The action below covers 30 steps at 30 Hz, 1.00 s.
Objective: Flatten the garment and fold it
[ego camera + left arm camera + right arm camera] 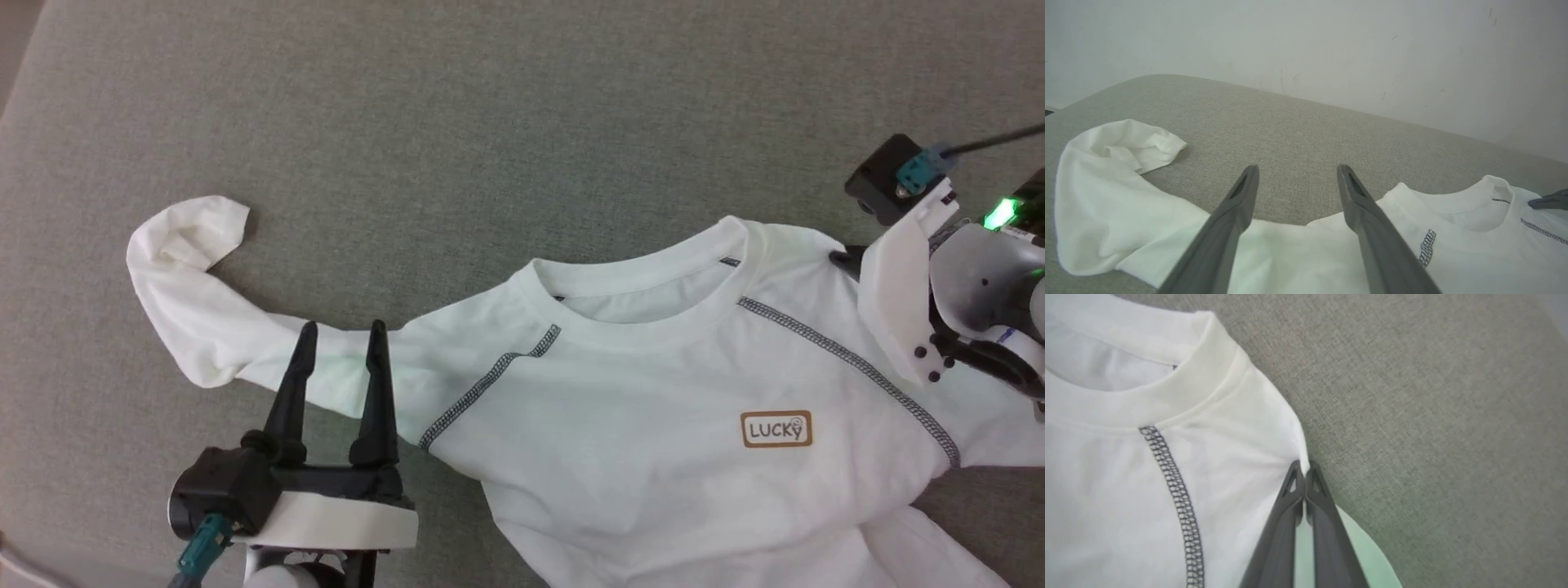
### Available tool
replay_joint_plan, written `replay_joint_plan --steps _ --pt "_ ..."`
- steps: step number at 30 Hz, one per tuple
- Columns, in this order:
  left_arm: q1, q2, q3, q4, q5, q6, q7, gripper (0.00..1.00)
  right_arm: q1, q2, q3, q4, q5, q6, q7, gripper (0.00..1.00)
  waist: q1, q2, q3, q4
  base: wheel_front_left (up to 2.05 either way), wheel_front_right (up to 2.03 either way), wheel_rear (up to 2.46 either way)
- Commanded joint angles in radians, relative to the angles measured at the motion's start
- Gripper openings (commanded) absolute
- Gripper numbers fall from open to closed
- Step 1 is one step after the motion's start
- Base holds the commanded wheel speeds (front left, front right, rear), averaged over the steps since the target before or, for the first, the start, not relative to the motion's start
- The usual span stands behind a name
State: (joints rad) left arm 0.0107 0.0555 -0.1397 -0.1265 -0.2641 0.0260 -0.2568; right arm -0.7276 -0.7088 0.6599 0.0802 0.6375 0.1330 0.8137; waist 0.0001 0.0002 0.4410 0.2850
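On grey fabric surface [490, 122], garment [653, 425] lies face-up, sleeve [188, 286] curled. Soft, light, limp: grip shoulder edges, cuffs. Left end effector [343, 327] spread above sleeve; right end effector [1305, 467] pinching shoulder edge.

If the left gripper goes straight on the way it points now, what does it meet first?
Probably the grey surface just beyond the sleeve. The open left gripper points past the sleeve's far edge, with nothing else in that line. Its height is unclear, so it might brush the sleeve first.
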Motion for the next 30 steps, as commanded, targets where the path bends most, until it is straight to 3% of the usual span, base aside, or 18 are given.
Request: replay_joint_plan --steps 1,4,10,13,19,26,30 --pt "-0.014 -0.005 0.009 0.003 0.003 -0.007 -0.005 1.00 0.033 0.006 -0.005 0.035 -0.021 -0.002 -0.054 0.00 -0.0001 -0.0002 -0.041 -0.034 0.00 0.00 0.00" --pt "-0.009 -0.005 0.020 0.005 0.016 -0.015 -0.005 1.00 0.053 0.026 -0.046 0.064 -0.059 -0.002 -0.177 0.00 -0.0001 -0.0002 -0.074 -0.061 0.00 0.00 0.00" --pt "0.003 -0.001 0.038 0.011 0.034 -0.035 -0.005 1.00 0.127 0.036 -0.123 0.121 -0.126 -0.002 -0.322 0.00 -0.0001 -0.0002 -0.119 -0.110 0.00 0.00 0.00" --pt "0.004 0.007 0.041 0.023 0.041 -0.046 -0.005 1.00 0.186 0.041 -0.173 0.147 -0.166 -0.002 -0.384 0.00 -0.0001 -0.0002 -0.133 -0.135 0.00 0.00 0.00" --pt "-0.056 0.053 0.010 0.040 0.065 -0.088 0.018 1.00 0.261 0.110 -0.250 0.166 -0.206 -0.002 -0.466 0.00 -0.0001 -0.0002 -0.138 -0.168 0.00 0.00 0.00" --pt "-0.346 0.216 -0.163 0.051 0.080 -0.153 0.278 1.00 0.241 0.156 -0.241 0.136 -0.235 -0.002 -0.485 0.00 -0.0001 -0.0002 -0.115 -0.184 0.00 0.00 0.00" --pt "-0.545 0.375 -0.404 0.098 -0.108 -0.156 0.523 1.00 0.195 0.173 -0.203 0.114 -0.239 -0.002 -0.482 0.00 -0.0001 -0.0002 -0.083 -0.209 0.00 0.00 0.00"
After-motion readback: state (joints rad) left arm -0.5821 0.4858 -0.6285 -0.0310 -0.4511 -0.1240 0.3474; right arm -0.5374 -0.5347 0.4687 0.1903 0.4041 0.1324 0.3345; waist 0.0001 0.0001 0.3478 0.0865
